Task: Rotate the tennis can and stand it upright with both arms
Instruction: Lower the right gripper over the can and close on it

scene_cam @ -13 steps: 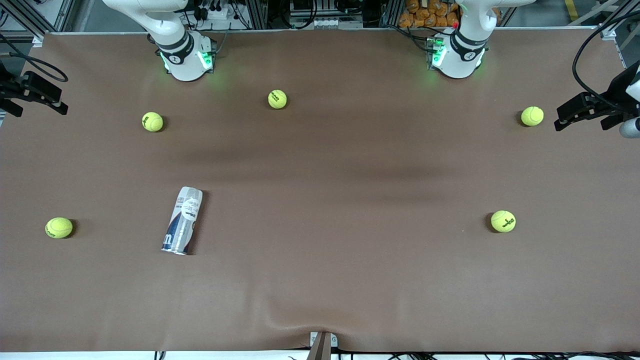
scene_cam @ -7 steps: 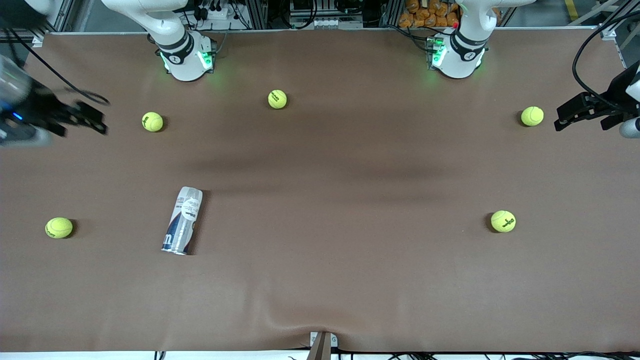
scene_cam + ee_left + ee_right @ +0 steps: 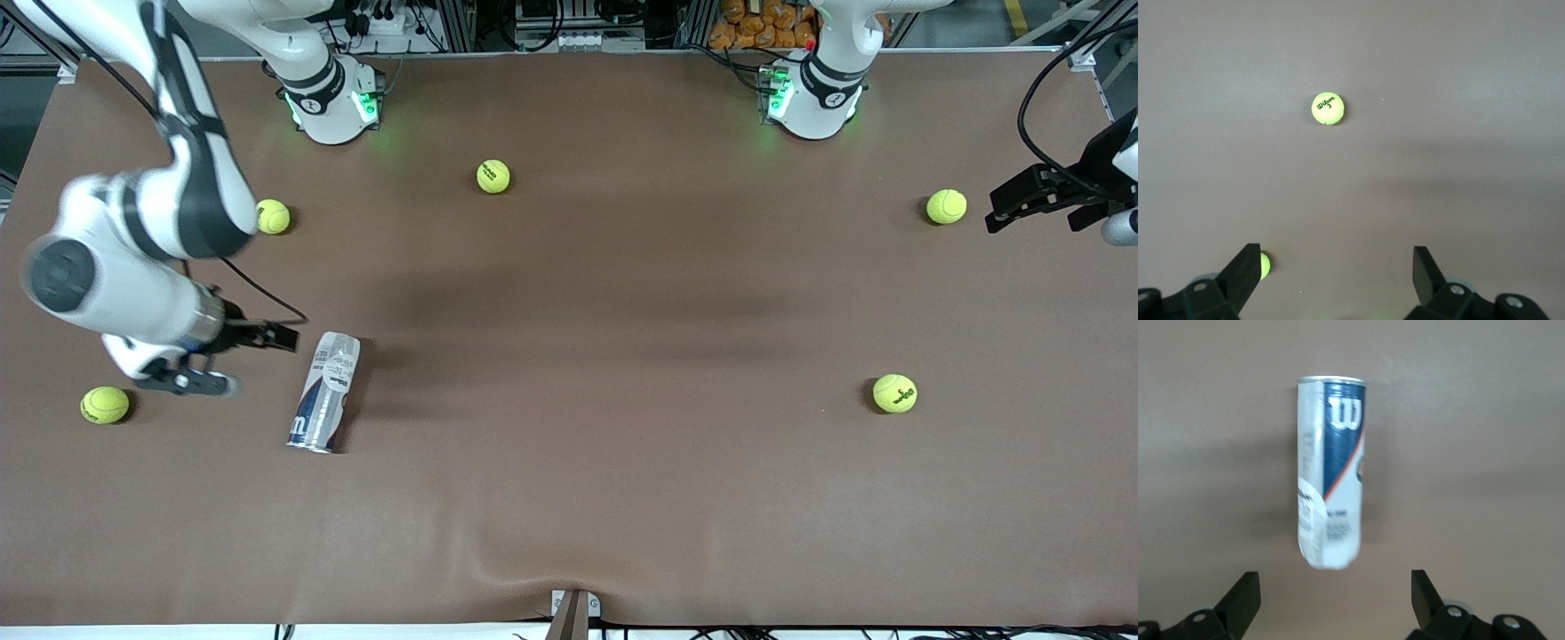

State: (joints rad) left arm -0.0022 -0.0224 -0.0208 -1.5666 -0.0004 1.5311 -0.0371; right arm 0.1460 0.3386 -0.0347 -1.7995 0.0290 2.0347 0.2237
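The tennis can (image 3: 325, 391) lies on its side on the brown table, its silvery rim end nearer the front camera. My right gripper (image 3: 233, 359) is open and empty, over the table just beside the can, toward the right arm's end. In the right wrist view the can (image 3: 1331, 487) lies lengthwise ahead of the open right gripper (image 3: 1335, 590), apart from it. My left gripper (image 3: 1036, 203) is open and empty over the left arm's end of the table, where that arm waits. In the left wrist view the open gripper (image 3: 1336, 267) holds nothing.
Several yellow-green tennis balls lie scattered: one (image 3: 105, 404) beside my right gripper, one (image 3: 272, 216) partly covered by the right arm, one (image 3: 493, 176) between the bases, two (image 3: 946, 206) (image 3: 894, 393) toward the left arm's end. The left wrist view shows a ball (image 3: 1327, 109).
The right arm has swung in from the table's edge and brought its open gripper down beside the can. The can and the left arm have not moved.
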